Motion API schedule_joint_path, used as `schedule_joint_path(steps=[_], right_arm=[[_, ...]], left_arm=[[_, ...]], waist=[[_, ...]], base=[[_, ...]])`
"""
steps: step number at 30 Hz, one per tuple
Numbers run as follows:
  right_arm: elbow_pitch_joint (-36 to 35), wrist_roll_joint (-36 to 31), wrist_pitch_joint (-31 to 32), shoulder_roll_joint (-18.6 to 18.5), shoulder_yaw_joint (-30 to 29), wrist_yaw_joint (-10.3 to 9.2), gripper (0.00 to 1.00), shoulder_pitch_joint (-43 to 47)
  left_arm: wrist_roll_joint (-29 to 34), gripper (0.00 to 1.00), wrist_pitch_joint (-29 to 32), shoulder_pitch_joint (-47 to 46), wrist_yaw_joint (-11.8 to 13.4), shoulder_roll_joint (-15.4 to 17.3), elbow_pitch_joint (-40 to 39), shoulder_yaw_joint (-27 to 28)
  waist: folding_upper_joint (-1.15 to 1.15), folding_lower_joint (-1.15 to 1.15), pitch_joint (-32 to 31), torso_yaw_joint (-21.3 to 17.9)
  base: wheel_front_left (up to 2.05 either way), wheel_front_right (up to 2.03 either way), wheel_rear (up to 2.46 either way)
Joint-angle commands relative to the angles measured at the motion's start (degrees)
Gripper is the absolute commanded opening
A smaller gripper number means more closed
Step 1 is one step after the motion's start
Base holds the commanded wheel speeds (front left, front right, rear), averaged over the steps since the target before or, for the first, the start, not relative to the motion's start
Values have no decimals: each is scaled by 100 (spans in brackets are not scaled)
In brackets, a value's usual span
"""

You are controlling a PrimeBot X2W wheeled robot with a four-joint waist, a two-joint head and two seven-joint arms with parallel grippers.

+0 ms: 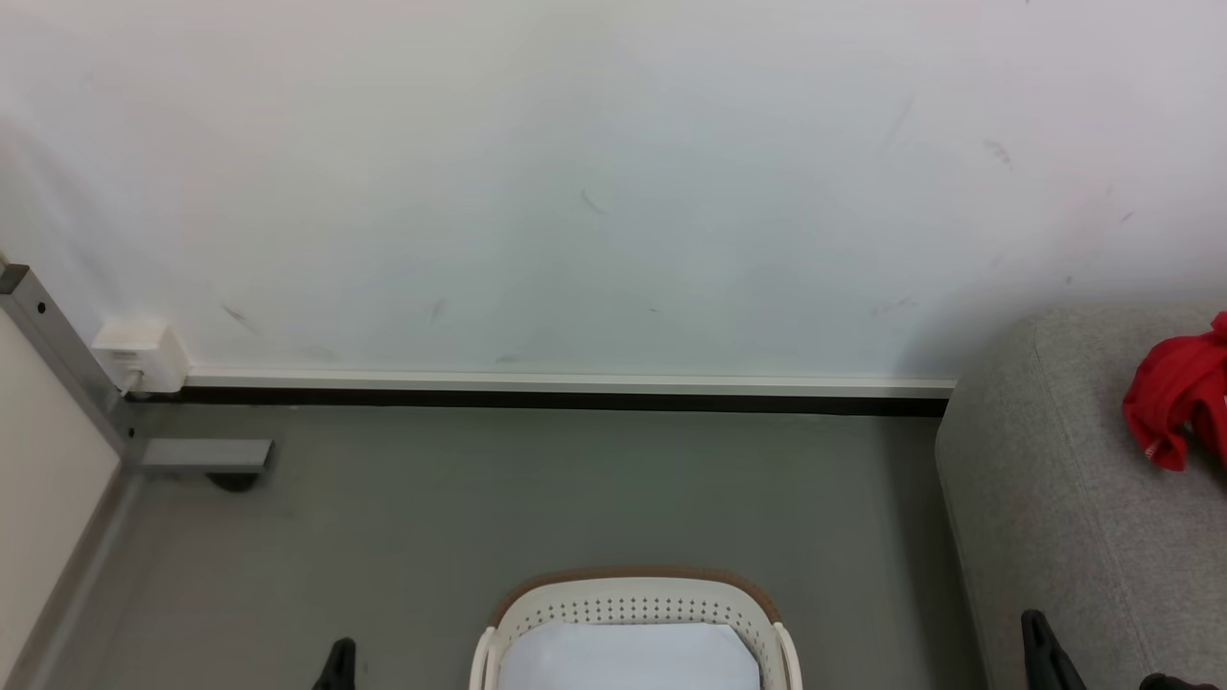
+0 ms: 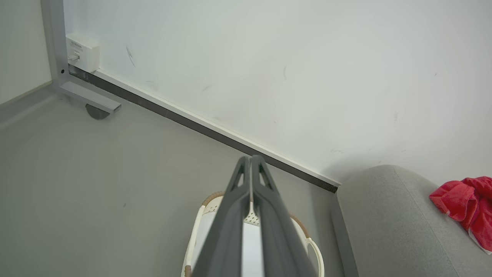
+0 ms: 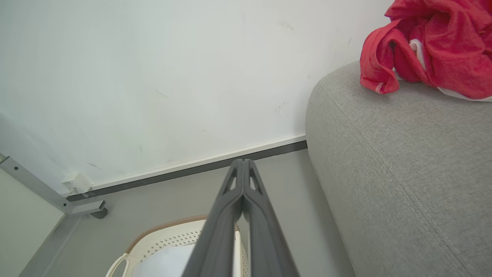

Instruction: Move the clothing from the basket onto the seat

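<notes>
White wall [image 1: 613, 172] takes the whole upper half of head view, w/ faint scuffs and a pale skirting strip [image 1: 575, 385] over a dark line at its foot. Grey floor [image 1: 575, 498] lies below; its near part is cut off.

Seat [image 1: 1045, 498]: grey woven, rounded left edge, far edge against the wall. Only its left portion shows; the rest runs off the right and btm edges.

Basket [image 1: 633, 604] stands on the floor, near the seat's left side but apart from it. Only its far end shows (brown rim, perforated wall); the rest is cut by the btm edge. A flat white sheet [image 1: 628, 656] covers what shows of the inside, so anything under it is hidden.

Clothing [image 1: 1174, 393]: red crumpled heap on the seat top, close to the far edge and in from the left edge. It's partly cut by the right edge, w/ a bit of white trim peeking out in right wrist view.

Left tool [image 2: 250, 161] has its fingers pressed together w/ nothing between, up above the basket. Right tool [image 3: 243, 163] is the same: pinched tight, empty. In head view just dark tips show at the btm.

Grey metal frame [image 1: 57, 355] stands at the floor's far-left corner. Small white box [image 1: 142, 356] sits on the wall beside it; its label is too small to read.
</notes>
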Motion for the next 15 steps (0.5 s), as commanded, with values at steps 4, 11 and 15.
schedule_joint_path(steps=[4,11,15], right_arm=[[-140,544,125,-45,-67,-2,0,-210],[-200,1176,290,-49,-132,-3,0,-271],[-230,1516,379,-51,-167,-3,0,-304]], left_arm=[[-510,0,139,-208,2,2,-100,79],[-1116,0,304,-304,2,-8,-118,146],[-1439,0,397,-355,3,-13,-127,181]], waist=[[0,0,7,1],[0,0,18,1],[0,0,25,1]], base=[[0,0,0],[0,0,0],[0,0,0]])
